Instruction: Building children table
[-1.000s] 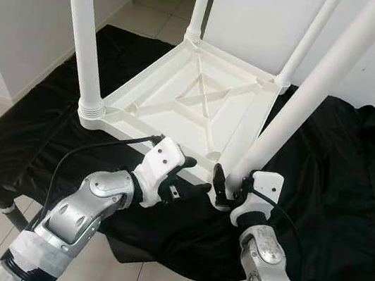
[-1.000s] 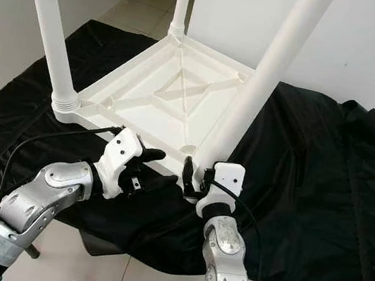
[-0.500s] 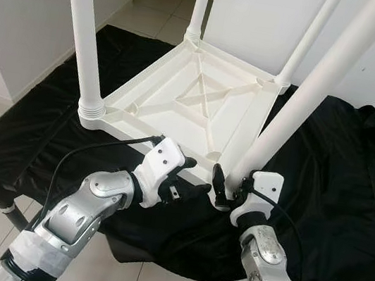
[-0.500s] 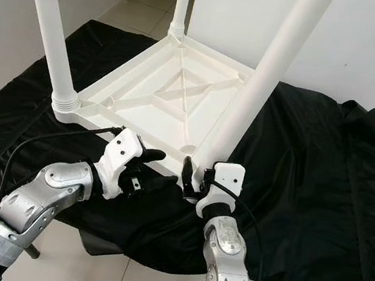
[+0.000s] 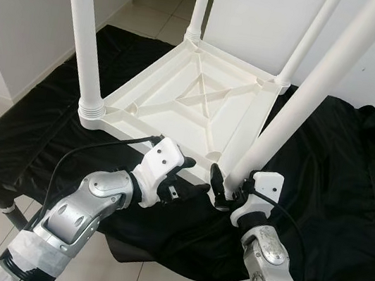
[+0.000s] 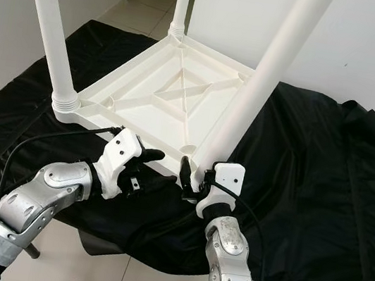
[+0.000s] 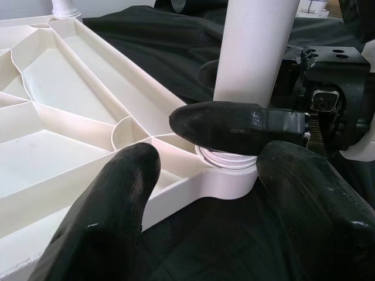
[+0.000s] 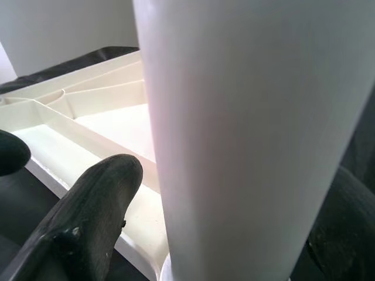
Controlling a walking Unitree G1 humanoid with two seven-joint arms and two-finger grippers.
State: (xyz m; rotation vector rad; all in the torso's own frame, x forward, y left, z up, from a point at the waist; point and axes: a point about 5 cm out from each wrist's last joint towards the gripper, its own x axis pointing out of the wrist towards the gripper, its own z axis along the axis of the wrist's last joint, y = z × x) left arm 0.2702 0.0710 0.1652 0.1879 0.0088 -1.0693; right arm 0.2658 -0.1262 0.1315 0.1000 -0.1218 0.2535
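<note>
White moulded-plastic children's table (image 5: 200,107) lies upside down on a black cloth-covered bench (image 5: 338,179), ribbed underside up, w/ four white round legs pointing up. The near-right leg (image 5: 299,108) leans toward the near side, not plumb like the far ones.

Right gripper (image 5: 228,190) is clamped on that leg just above its socket at the near corner; in the right wrist view a black finger (image 8: 88,211) sits on each side of the tube. Left gripper (image 5: 184,183) rests at the near rim just left of the same corner, fingers apart around the edge, probably steadying it, tho contact is hard to confirm.

Handling, as I'd judge: hollow plastic, light, stiff but smooth and slippery. Best grip is low on the leg near the threaded collar (image 7: 228,157).
</note>
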